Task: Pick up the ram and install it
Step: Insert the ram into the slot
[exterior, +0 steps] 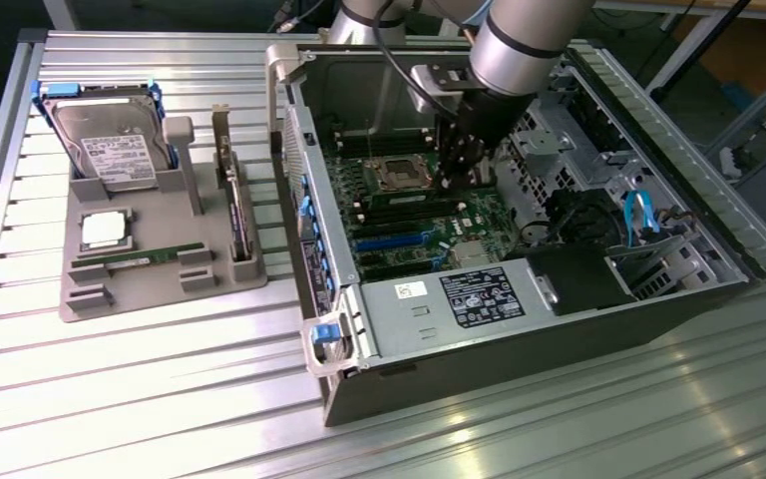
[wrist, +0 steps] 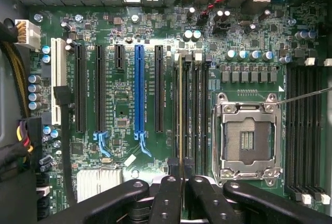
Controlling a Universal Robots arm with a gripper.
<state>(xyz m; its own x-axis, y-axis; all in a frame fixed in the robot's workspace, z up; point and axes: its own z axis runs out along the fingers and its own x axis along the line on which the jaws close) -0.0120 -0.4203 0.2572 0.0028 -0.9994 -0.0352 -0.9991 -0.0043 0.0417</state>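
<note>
Surface: a slatted aluminium bench [exterior: 157, 399], bare along its near edge from five to seven o'clock in the exterior view. A grey tray [exterior: 157, 299] sits at nine o'clock of the open computer case [exterior: 280, 100], just beside the case wall. The tray holds a hard drive [exterior: 111, 140] propped at its far end, a square silver-topped chip [exterior: 104, 230] lying flat, and an expansion card [exterior: 234, 200] standing on edge along the side nearest the case.

Case: it lies on its side with the motherboard facing up. The power supply [exterior: 477, 294] fills the six o'clock end, and blue cables [exterior: 638, 215] and drive bays crowd the three o'clock side.

Arm: it enters the case from twelve o'clock. The hand [exterior: 461, 180] is down over the board, just beside the processor socket [exterior: 397, 175].

Wrist view: the hand [wrist: 182, 180] is clamped together on the ram [wrist: 180, 130]. The ram is seen edge-on as a thin pale strip running along the memory slots [wrist: 194, 110], between the expansion slots, including a blue slot [wrist: 139, 89], and the open socket [wrist: 248, 136]. Whether the ram is seated in a slot cannot be told.

Clearances: the neighbouring memory slots lie close on one side of the ram and the nearest expansion slot is near on the other. A second bank of memory slots [wrist: 303, 125] lies beyond the socket.
</note>
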